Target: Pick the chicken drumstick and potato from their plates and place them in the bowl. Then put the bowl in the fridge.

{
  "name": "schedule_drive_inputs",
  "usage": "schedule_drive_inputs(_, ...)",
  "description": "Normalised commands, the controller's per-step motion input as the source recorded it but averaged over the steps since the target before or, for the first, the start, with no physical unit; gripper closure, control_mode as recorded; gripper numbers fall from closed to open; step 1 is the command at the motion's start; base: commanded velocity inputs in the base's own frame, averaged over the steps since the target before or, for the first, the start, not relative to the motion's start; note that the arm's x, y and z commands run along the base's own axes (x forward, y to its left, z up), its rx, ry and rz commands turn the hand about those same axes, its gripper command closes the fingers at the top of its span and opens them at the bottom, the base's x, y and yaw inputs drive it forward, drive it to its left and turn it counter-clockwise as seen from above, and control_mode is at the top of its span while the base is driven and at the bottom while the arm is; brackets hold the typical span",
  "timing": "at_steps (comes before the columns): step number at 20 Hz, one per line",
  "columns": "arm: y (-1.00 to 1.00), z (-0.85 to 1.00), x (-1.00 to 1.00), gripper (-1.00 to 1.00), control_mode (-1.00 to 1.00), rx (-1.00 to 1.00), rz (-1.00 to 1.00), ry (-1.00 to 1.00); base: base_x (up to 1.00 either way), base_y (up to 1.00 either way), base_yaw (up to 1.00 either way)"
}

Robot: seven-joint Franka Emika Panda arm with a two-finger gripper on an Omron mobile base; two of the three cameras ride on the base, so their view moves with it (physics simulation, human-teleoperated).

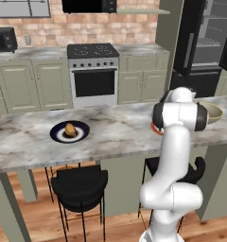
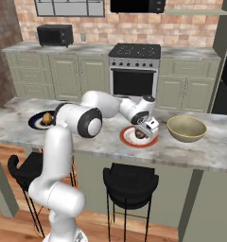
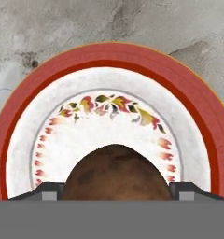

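Hand view looks straight down on the brown potato [image 3: 115, 172], which lies on the white centre of the orange-red plate [image 3: 30, 112], inside a ring of small red and yellow leaf marks. The gripper [image 3: 115, 189] stands low over it with its two dark finger tips [image 3: 48, 190] set one on each side of the potato; whether they press on it or stand just clear of it cannot be told, so the grip is uncertain. Right base view shows the gripper [image 2: 144, 134] pointing down at the orange-red plate [image 2: 127, 140] near the front edge of the marble counter [image 2: 191, 151], with the potato [image 2: 141, 134] as a dark lump under the hand. Just to one side of that plate sits the tan bowl [image 2: 187, 128], upright, with nothing visible inside it. Well apart at the other end of the counter lies the navy plate [image 2: 37, 124], carrying the chicken drumstick [image 2: 48, 117]. Left base view shows the same navy plate [image 1: 58, 137] with the drumstick [image 1: 70, 130] on its white centre, and the bowl [image 1: 213, 112] partly hidden behind the arm. Beyond the counter stands the black fridge [image 1: 200, 47], its door open on grey shelves, and the steel oven [image 1: 93, 75] among pale green cabinets [image 1: 35, 85].
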Motion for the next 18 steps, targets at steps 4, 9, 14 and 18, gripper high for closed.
schedule_drive_inputs(4,0.02,0.54,-0.14,1.0,-1.0,0.0,0.02,-0.1,0.0,0.0,0.0)
schedule_drive_inputs(9,0.02,0.51,-0.03,1.0,-1.0,-0.02,0.04,-0.08,0.0,0.0,0.0)
schedule_drive_inputs(14,-0.15,0.35,0.0,1.0,-1.0,-0.11,0.03,-0.17,0.0,0.0,0.0)
schedule_drive_inputs(18,-0.22,0.31,0.0,1.0,-1.0,-0.15,0.03,-0.14,0.0,0.0,0.0)
